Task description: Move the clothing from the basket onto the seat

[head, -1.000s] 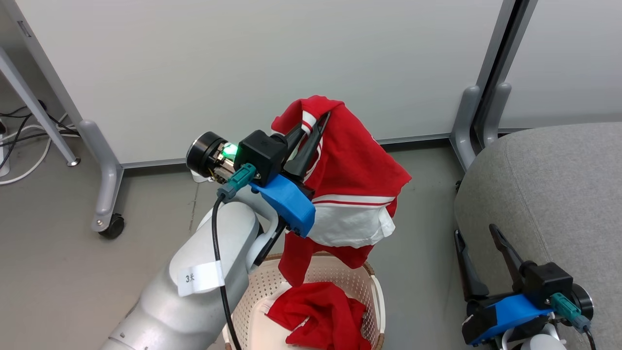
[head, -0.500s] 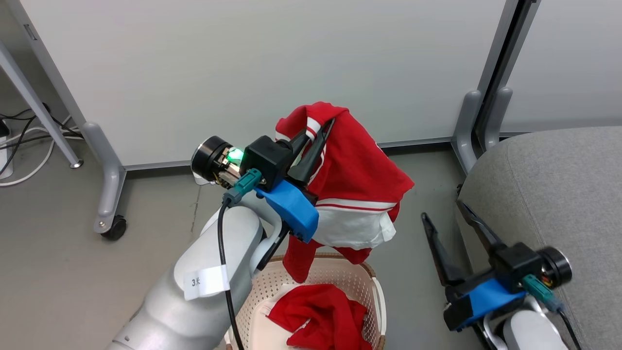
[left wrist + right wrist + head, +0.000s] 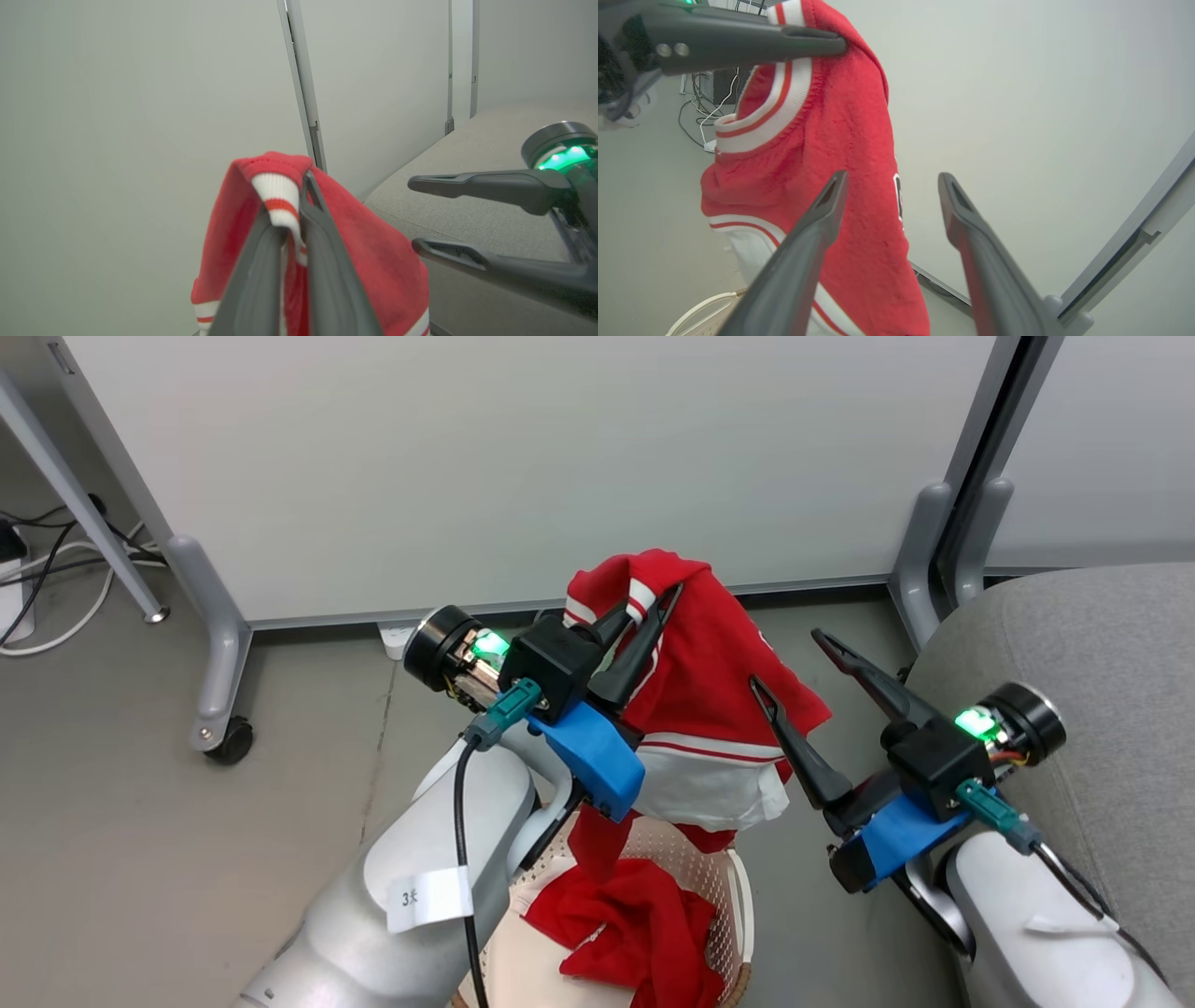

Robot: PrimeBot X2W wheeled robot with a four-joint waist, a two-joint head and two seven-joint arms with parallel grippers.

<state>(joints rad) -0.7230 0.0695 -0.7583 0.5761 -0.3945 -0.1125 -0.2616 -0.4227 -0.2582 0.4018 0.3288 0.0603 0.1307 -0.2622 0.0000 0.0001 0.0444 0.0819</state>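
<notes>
My left gripper is shut on the striped collar of the red-and-white clothing, which hangs from it above the basket. Its hem trails down to a plain red garment that lies crumpled inside. In the left wrist view the two fingers pinch the white band of the garment. My right gripper stands open just right of the hanging cloth, its jaws wide and nothing between them. The right wrist view shows that gripper close before the garment. The grey seat lies at the right.
White partition panels stand behind, on grey feet with a caster at the left and a post beside the seat. Cables lie on the floor at far left. Bare grey floor surrounds the basket.
My right arm has risen from low beside the seat and swung left, up to the hanging garment. The left gripper still holds the garment; the view has shifted slightly.
</notes>
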